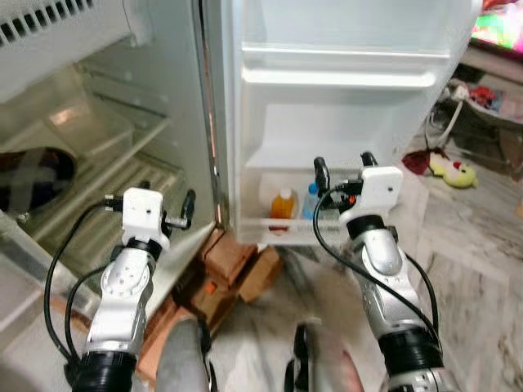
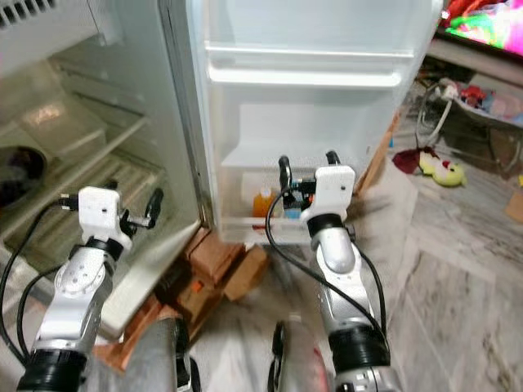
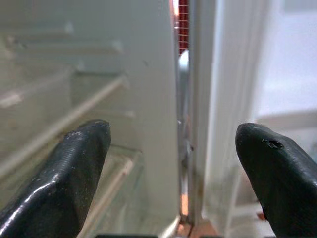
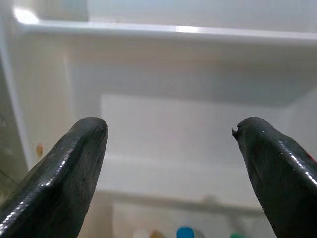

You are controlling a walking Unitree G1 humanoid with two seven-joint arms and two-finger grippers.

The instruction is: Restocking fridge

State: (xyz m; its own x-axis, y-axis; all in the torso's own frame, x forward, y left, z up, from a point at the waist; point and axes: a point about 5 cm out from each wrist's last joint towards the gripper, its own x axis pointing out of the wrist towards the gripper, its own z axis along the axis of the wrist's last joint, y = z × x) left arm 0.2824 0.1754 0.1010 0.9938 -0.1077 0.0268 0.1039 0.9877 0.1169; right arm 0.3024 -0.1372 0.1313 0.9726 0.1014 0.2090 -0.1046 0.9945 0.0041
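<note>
Silver arms, white wrist boxes, black cables, glossy black fingers point(image 3: 69, 173)

The lowest door shelf point(image 1: 278, 226) of the open fridge carries an orange bottle point(image 1: 283, 204) with a blue-capped bottle point(image 1: 310, 201) just to its right. On the marble floor point(image 1: 474, 269), brown boxes point(image 1: 237, 269) lie near the fridge's foot, and a yellow toy point(image 1: 453, 172) lies far right.

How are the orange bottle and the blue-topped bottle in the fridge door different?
The orange bottle has orange contents and a pale cap; the blue-topped bottle looks clear or pale with a blue cap and blue label. The orange bottle stands nearer the fridge's hinge side; the blue-topped bottle stands beside it, just behind the right gripper. Both stand upright in the bottom door shelf.
</note>
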